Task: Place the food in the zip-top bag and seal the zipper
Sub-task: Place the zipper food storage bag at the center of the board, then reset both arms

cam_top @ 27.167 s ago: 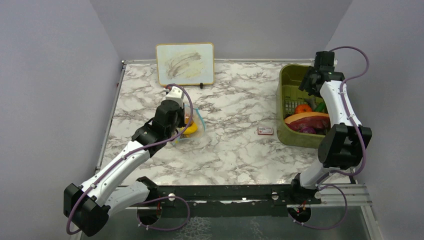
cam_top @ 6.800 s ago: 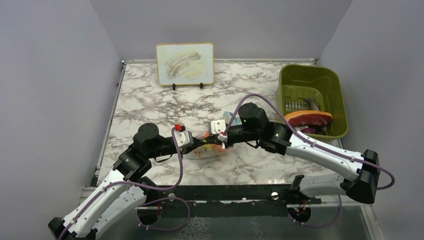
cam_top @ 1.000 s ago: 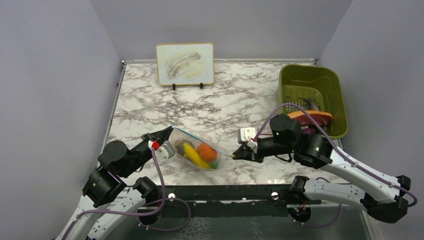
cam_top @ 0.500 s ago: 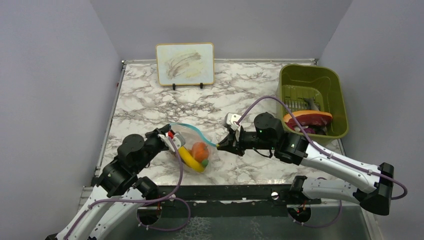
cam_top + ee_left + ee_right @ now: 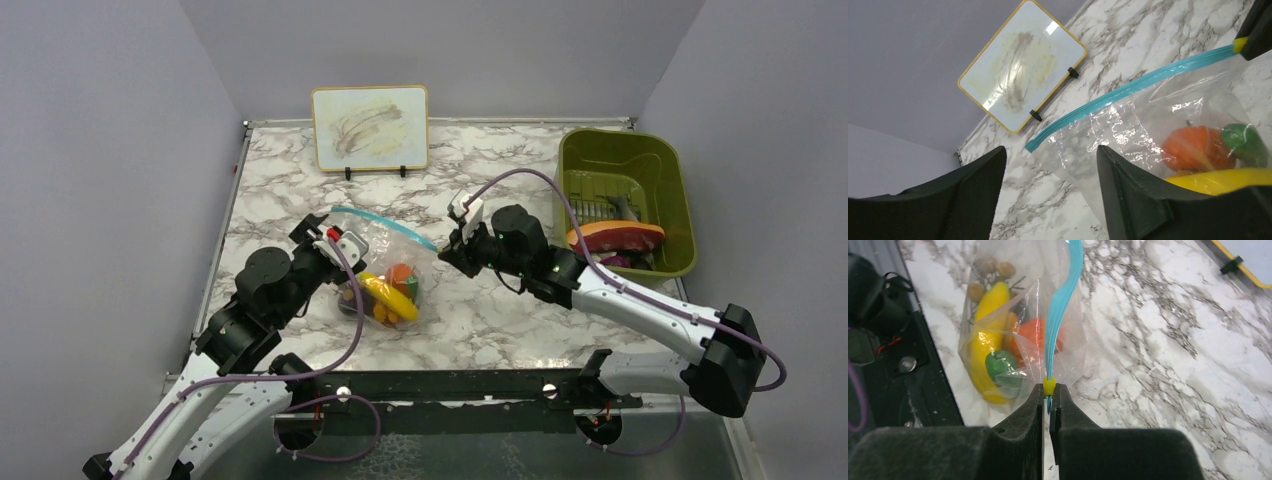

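The clear zip-top bag (image 5: 385, 262) lies between the two arms, with its light-blue zipper (image 5: 385, 226) stretched along its upper edge. Inside is the food: a yellow banana (image 5: 985, 340), an orange round piece (image 5: 1198, 147) and a green piece (image 5: 1000, 365). My right gripper (image 5: 1049, 390) is shut on the zipper's right end, at its yellow slider (image 5: 1048, 385). My left gripper (image 5: 1050, 155) is open at the bag's left corner. The zipper's left end (image 5: 1030, 146) sits free just beyond its fingers, and nothing is pinched between them.
An olive-green bin (image 5: 670, 170) at the back right holds a few more toy pieces. A small framed whiteboard (image 5: 370, 127) stands at the back of the marble table. The black front rail (image 5: 450, 385) runs in front of the bag's near side.
My left gripper has opened and let go of the bag's left end. My right gripper has carried the zipper's right end back and to the left, and the bag has shifted with it.
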Robot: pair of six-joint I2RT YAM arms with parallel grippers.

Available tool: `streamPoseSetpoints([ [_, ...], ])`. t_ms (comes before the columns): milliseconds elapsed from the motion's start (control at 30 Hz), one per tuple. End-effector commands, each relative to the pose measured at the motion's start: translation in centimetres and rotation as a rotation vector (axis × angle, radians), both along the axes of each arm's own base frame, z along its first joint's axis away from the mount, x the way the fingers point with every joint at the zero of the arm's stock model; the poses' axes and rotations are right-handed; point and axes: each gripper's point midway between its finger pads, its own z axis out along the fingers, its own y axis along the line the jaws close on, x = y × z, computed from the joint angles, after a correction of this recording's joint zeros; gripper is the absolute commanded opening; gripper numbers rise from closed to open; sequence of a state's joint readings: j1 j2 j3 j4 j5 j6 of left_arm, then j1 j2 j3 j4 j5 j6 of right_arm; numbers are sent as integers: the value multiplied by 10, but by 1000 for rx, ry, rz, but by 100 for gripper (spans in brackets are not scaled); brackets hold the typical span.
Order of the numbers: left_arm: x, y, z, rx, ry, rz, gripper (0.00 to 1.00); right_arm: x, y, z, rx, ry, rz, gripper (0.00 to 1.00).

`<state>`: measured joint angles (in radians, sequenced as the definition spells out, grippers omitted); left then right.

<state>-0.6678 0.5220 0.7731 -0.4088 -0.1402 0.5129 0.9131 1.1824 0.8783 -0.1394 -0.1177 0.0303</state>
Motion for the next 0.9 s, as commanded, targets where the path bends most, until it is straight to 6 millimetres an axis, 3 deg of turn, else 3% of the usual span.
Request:
streamPoseSetpoints([
  [0, 0, 2, 37, -171, -25, 50, 74, 34, 3, 15, 68, -18, -80, 2],
  [100, -3, 1, 41, -226, -9, 55, 82, 44, 6, 8, 58, -2, -102, 4],
  [267, 1, -1, 24, -219, 29, 71, 88, 56, 10, -4, 43, 35, -143, 4],
  [400, 3, 2, 21, -266, 58, 113, 99, 62, 8, 3, 71, 46, -199, 9],
  [500, 2, 3, 24, -330, 78, 140, 100, 64, 2, 14, 89, 55, -244, 15],
  [567, 1, 2, 25, -382, 100, 150, 100, 63, -6, 21, 94, 66, -285, 24],
  [667, -1, -2, 25, -434, 135, 147, 100, 61, -21, 36, 122, 94, -364, 49],
  [700, -1, -4, 25, -450, 146, 147, 99, 58, -25, 40, 121, 96, -369, 60],
  [767, -1, -7, 24, -473, 165, 146, 100, 50, -34, 50, 128, 109, -386, 93],
  [867, 1, -11, 25, -514, 190, 151, 100, 38, -51, 69, 169, 146, -434, 97],
])
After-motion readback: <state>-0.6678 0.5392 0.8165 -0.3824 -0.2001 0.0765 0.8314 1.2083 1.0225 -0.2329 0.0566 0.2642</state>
